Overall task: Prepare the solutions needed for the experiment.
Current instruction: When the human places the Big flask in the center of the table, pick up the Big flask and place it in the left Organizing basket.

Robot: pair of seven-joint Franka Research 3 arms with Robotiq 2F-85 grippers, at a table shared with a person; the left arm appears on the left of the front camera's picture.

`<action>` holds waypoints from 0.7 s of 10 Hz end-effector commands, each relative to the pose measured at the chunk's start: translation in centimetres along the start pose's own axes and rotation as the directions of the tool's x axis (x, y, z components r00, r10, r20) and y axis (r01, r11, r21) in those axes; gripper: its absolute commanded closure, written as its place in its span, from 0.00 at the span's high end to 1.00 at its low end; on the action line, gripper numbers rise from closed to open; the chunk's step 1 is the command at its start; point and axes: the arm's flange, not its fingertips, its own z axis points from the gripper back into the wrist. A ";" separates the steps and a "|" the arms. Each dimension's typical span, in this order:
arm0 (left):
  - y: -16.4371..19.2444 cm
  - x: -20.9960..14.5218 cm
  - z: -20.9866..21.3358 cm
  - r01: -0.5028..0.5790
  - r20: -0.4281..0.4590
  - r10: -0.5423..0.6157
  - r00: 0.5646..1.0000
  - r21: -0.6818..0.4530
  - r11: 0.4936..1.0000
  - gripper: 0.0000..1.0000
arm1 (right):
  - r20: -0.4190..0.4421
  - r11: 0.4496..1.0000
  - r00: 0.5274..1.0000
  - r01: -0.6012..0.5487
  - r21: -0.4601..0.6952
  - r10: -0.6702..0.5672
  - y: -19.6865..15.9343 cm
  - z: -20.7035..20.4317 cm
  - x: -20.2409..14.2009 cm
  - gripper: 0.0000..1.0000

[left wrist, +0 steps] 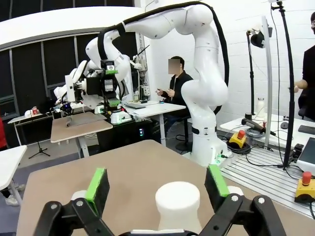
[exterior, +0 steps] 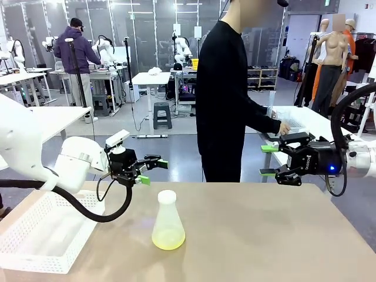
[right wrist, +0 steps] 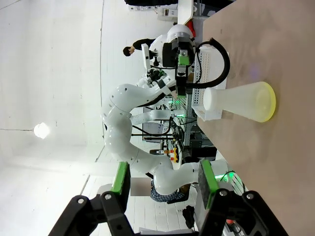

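While the left gripper (exterior: 154,169) hangs well above the table's (exterior: 264,241) near-left part, its jaws stand wide with nothing between them, green pads (left wrist: 97,186) spread to either side of the flask's white mouth in its own wrist view. From that gripper, the flask (exterior: 168,220) sits at about four o'clock, close by and a little lower. It is a frosted, cone-shaped flask standing upright on the tan table, with the solution (exterior: 168,238), a shallow pale yellow-green layer, pooled in its wide base.

Out at three o'clock, well apart, the right gripper (exterior: 269,160) floats past the table's far-right edge, jaws partly spread and empty, pointing back toward the flask. At the left gripper's seven o'clock a white basket (exterior: 35,232) rests on the table's left corner. A person (exterior: 226,94) in black stands across the table, one hand reaching to another bench.

I'd judge the flask light, since so little liquid is in it, and bottom-weighted, so fairly steady. It looks stiff and smooth, likely slippery, perhaps breakable. The neck, just under the rim, seems the sensible place to pinch; the sloped body would squirt out of the pads. Keep it upright.
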 end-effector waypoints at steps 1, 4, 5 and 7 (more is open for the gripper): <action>1.0 -1.0 -0.3 0.009 0.010 -0.008 1.000 -0.078 0.997 1.00 | -0.002 1.000 1.000 -0.008 0.006 0.008 0.1 0.0 0.0 0.70; 0.7 -2.4 -1.0 -0.005 -0.021 0.002 1.000 -0.150 0.989 1.00 | -0.002 1.000 1.000 -0.008 0.006 0.008 0.1 0.0 0.0 0.70; 0.3 -2.7 -1.3 -0.005 -0.039 -0.002 0.999 -0.170 0.985 1.00 | -0.002 1.000 1.000 -0.008 0.006 0.008 0.1 0.0 0.0 0.70; -0.2 -3.2 -1.4 0.013 -0.051 -0.022 0.998 -0.164 0.986 1.00 | -0.002 1.000 1.000 -0.008 0.006 0.008 0.1 0.0 0.0 0.70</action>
